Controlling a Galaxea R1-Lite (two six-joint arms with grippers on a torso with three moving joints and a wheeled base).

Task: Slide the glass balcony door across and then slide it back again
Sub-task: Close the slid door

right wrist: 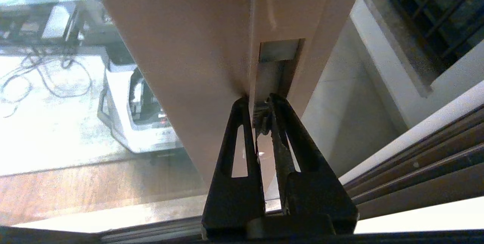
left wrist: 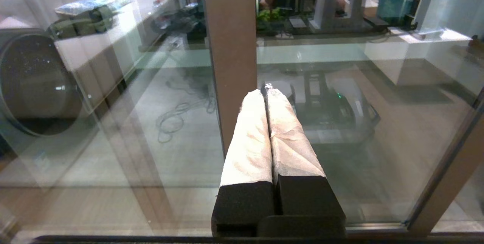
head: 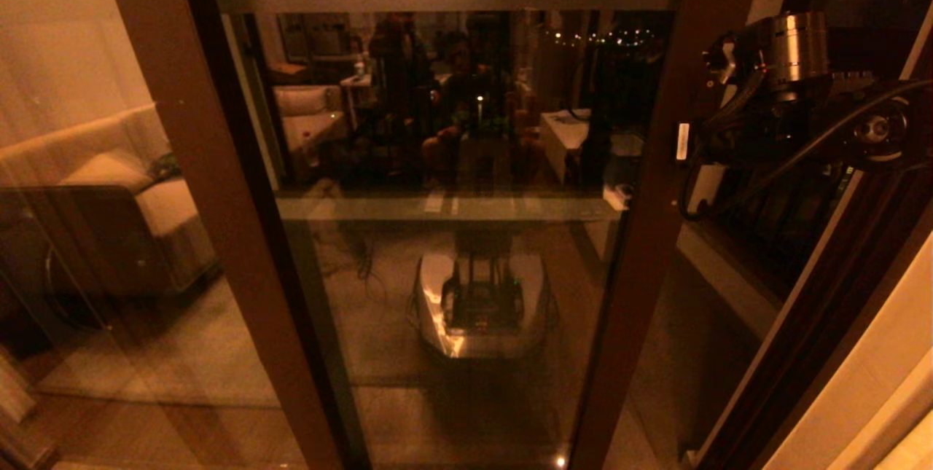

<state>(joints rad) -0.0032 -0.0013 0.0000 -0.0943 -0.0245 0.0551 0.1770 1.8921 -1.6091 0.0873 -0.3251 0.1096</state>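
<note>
my right pincer (right wrist: 261,109), fingers nearly closed, noses into the handle slot (right wrist: 278,68) on the glass balcony door (head: 452,237), whose stile stands off the right-hand frame; both slides look unfinished.

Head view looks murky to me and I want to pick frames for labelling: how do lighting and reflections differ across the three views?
Head view: dim and amber, the glass balcony door mirrors the room and the robot's base. Left wrist view: brighter, layered reflections on the glass behind the shut left end effector. Right wrist view: floor blown out white, stile with its handle slot sharp.
</note>
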